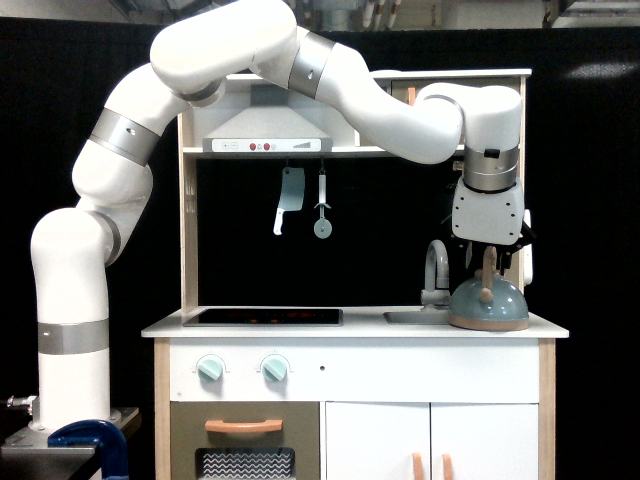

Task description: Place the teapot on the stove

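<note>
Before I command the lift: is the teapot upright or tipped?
Upright. The teapot sits flat on its tan base rim on the counter, its loop handle standing vertical under the hand.

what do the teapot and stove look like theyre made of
Teapot: looks like painted wood or plastic, going by its shiny blue-grey dome and tan, wood-coloured handle and base rim. Stove: a flat black panel with a glossy sheen, probably plastic or acrylic.

we see a toy cleaver (289,197) and pizza cutter (322,208) hanging under the range hood (267,128), a faucet (435,270) near the bench's (355,325) right end.
</note>
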`<state>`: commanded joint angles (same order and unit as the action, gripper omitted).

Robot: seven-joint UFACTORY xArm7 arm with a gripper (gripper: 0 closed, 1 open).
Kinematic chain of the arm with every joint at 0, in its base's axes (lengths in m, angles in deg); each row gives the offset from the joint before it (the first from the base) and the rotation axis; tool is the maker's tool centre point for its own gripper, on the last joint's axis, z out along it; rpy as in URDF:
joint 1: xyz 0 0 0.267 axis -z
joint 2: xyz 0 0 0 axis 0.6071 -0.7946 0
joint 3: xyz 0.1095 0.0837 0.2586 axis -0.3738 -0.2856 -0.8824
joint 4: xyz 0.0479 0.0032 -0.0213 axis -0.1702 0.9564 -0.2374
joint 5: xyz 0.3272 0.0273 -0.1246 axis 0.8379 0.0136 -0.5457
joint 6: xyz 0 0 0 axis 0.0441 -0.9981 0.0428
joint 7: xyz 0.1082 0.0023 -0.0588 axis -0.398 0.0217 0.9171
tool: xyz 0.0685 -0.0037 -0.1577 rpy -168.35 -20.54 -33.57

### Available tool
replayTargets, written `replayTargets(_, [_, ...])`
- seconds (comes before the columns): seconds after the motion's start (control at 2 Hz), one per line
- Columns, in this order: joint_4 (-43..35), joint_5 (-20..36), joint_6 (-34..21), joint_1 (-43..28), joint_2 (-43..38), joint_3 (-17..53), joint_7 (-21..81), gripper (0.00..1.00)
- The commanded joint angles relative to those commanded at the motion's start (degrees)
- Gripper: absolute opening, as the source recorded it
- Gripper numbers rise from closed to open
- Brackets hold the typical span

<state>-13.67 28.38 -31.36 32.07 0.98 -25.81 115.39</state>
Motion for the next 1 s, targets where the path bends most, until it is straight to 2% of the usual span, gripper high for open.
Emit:
replayTargets(0.5, [1.26, -0.26, 0.36, 0.64, 0.87, -0.68, 0.24, 0.0])
replayTargets(1.0, [2.43, -1.52, -2.85, 4.08, 4.17, -1.31, 0.89, 0.0])
